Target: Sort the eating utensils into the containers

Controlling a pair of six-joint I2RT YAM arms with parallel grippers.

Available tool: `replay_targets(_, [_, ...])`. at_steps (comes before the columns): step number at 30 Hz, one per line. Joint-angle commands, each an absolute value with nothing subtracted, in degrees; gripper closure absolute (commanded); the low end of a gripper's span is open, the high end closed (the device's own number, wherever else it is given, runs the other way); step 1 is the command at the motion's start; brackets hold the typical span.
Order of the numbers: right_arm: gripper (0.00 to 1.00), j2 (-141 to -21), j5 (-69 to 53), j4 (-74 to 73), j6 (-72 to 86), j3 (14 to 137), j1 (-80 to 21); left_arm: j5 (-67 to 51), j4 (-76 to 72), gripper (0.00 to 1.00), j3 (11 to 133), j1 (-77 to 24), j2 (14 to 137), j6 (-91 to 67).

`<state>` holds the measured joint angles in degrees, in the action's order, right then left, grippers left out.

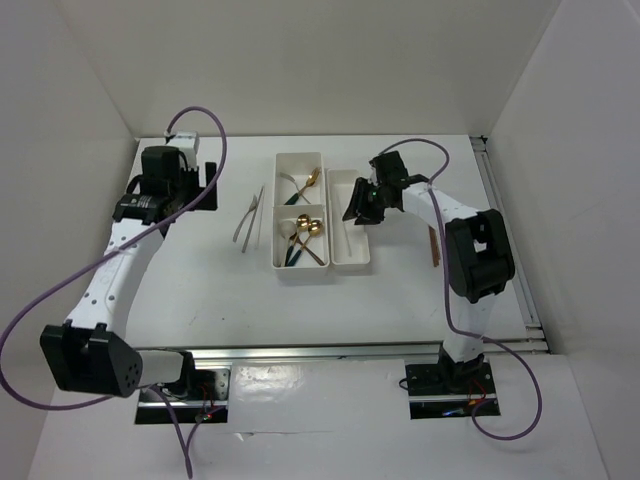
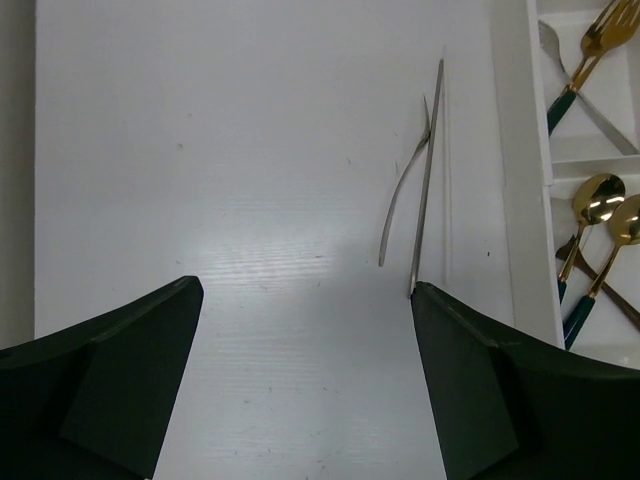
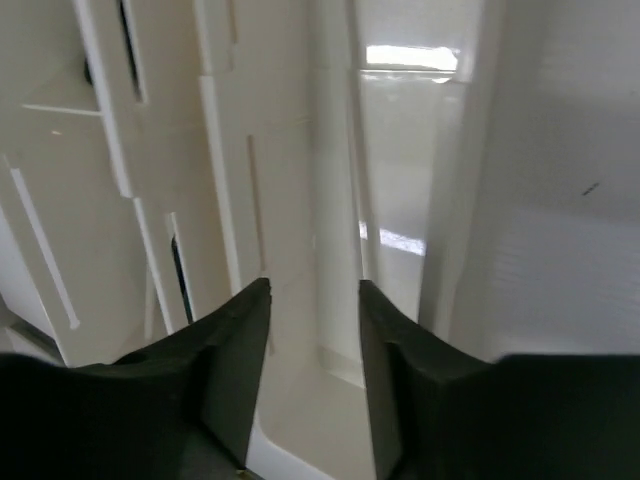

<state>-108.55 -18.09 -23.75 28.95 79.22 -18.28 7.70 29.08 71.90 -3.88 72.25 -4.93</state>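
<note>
The wide two-compartment tray (image 1: 282,215) holds gold forks with dark green handles (image 2: 598,40) in its far compartment and gold spoons (image 2: 598,198) in its near one. The long narrow tray (image 1: 350,250) stands right beside it. My right gripper (image 1: 358,207) hangs over the narrow tray (image 3: 395,170), its jaws apart with nothing between them (image 3: 313,287). A silver fork (image 2: 400,200) and a silver chopstick (image 2: 428,170) lie on the table left of the wide tray (image 2: 515,150). My left gripper (image 1: 200,187) is open and empty (image 2: 305,288), to the left of them.
A pair of brown wooden chopsticks (image 1: 434,246) lies on the table partly beneath the right arm's forearm. White walls enclose the table on the left, back and right. A metal rail (image 1: 340,350) runs along the near edge.
</note>
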Motion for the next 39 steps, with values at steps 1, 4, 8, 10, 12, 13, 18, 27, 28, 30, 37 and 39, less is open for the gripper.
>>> replay_targets(1, [0.49,-108.37,-18.90,-24.26,28.56,78.23,-15.82,5.55,31.46,0.00,74.44,-3.60,75.93,-6.06])
replay_targets(4, [0.46,-107.67,-20.03,-23.64,26.99,78.22,-14.24,1.00,31.99,0.00,74.97,-3.60,78.04,-4.40])
replay_targets(8, [0.49,-102.85,-22.23,-20.75,22.69,80.67,-11.78,-5.26,31.99,0.15,72.16,-3.60,80.14,-3.69])
replay_targets(10, [0.50,-100.82,-22.76,-20.74,18.40,81.73,-11.16,-7.54,30.68,0.29,70.93,-3.60,81.64,-3.08])
replay_targets(12, [0.50,-97.66,-23.55,-20.74,15.40,82.26,-9.68,-7.56,30.67,0.37,70.93,-3.60,85.15,-2.55])
replay_targets(13, [0.50,-96.52,-23.55,-20.74,13.03,81.74,-9.67,-8.17,30.67,0.47,71.62,-3.60,86.47,-1.77])
replay_targets(18, [0.50,-88.09,-24.87,-19.42,7.13,77.53,-6.86,-7.39,29.88,0.52,72.95,-4.74,93.24,0.87])
replay_targets(27, [0.52,-79.72,-22.85,-21.09,0.80,70.50,-2.64,-5.63,26.19,0.44,79.71,-6.68,104.31,3.43])
replay_targets(28, [0.52,-78.93,-22.85,-21.09,0.79,69.71,-1.77,-4.84,26.19,0.44,80.67,-7.29,105.28,3.43])
replay_targets(30, [0.52,-78.23,-22.33,-21.80,0.18,69.18,-0.97,-4.04,25.58,0.42,83.40,-7.29,107.22,4.04])
replay_targets(37, [0.53,-76.55,-21.80,-23.64,-0.35,68.12,2.10,-2.20,25.05,0.43,88.59,-7.91,114.52,6.24])
replay_targets(39, [0.53,-76.55,-21.80,-23.64,-0.35,68.12,2.64,-2.20,25.05,0.43,89.21,-7.91,116.01,6.86])
